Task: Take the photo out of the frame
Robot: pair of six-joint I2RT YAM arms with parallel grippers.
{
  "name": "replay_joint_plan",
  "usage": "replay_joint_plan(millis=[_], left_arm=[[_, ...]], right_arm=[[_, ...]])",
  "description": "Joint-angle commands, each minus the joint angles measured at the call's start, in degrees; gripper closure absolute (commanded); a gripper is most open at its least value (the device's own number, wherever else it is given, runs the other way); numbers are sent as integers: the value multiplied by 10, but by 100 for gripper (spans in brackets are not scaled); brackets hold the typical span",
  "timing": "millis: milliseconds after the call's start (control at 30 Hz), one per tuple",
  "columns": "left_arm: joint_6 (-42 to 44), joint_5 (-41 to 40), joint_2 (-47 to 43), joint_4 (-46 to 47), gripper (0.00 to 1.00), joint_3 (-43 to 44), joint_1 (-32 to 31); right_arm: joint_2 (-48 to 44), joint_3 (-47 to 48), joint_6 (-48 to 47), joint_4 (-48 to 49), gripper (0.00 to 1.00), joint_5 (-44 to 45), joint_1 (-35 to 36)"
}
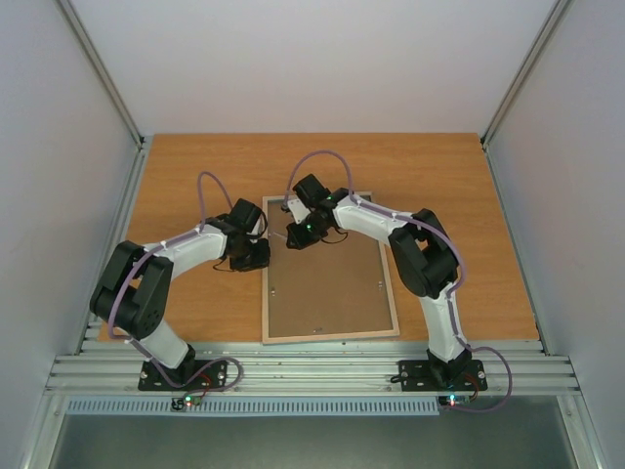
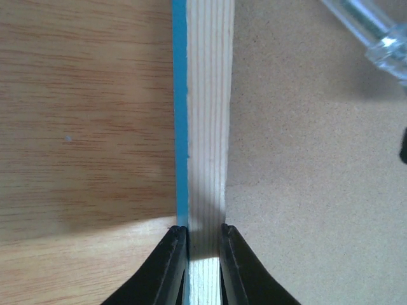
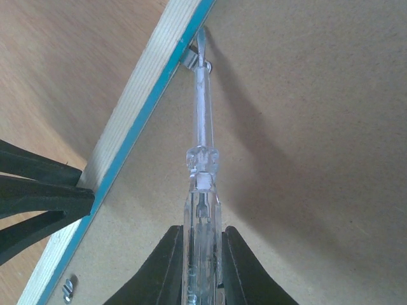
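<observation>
Beside frame (image 3: 137, 95) edge, clear screwdriver (image 3: 202, 165) tip

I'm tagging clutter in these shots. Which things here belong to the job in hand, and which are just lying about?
Belongs to the job: frame, gripped on its edge by the left tool; backing board; screwdriver in the right tool, tip at a metal clip. The photo is hidden.
Just lying about: nothing seen on the table.
</observation>
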Motion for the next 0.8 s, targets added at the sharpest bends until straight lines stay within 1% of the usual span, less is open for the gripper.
replay_joint_plan(millis=[0, 767], left_arm=[[3, 19, 6, 26, 85, 1, 0], [-1, 17, 11, 24, 86, -3, 0]], right_arm=[[17, 20, -11, -24, 99, -24, -3], [32, 43, -52, -107, 99, -57, 4]])
